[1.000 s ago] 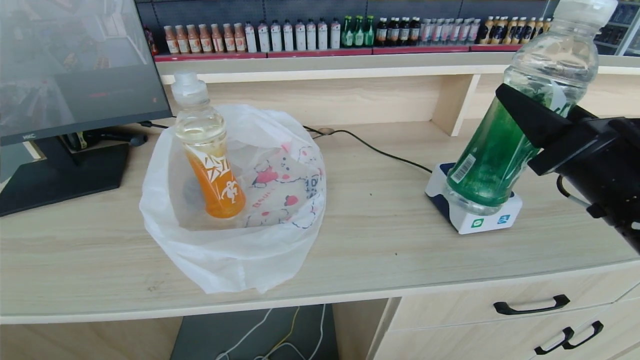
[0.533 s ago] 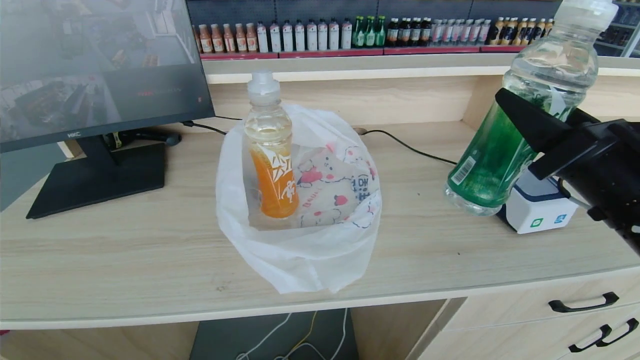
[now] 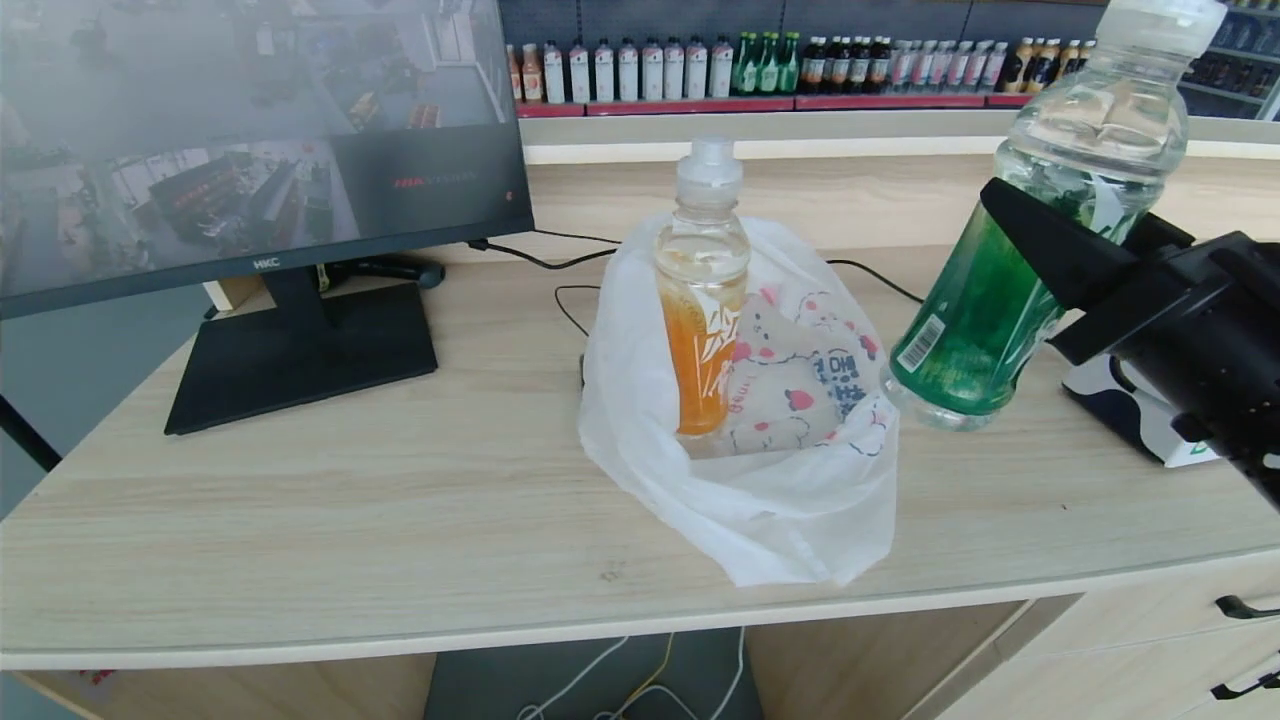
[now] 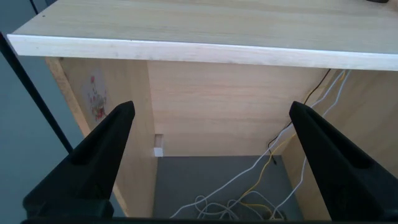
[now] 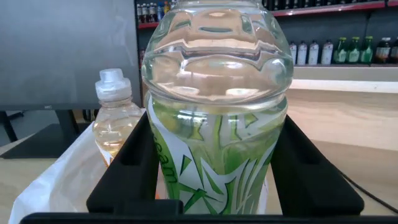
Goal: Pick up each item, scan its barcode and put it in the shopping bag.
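Checkout task, late stage. The right gripper point(image 5: 217, 180) was clamped on the upper body of a green drink bottle point(image 3: 975, 330), held tilted above the counter point(image 3: 350, 500), just beside the rim of the white shopping bag point(image 3: 800, 500) and between it and the barcode scanner point(image 3: 1130, 410). An orange drink bottle point(image 3: 703, 330) and a cartoon-printed packet point(image 3: 810, 390) already stood in the bag. Whether the green bottle had been scanned could not be told; bagging it remained. The left gripper point(image 4: 208, 162) hung with jaws apart, holding nothing, below the counter edge.
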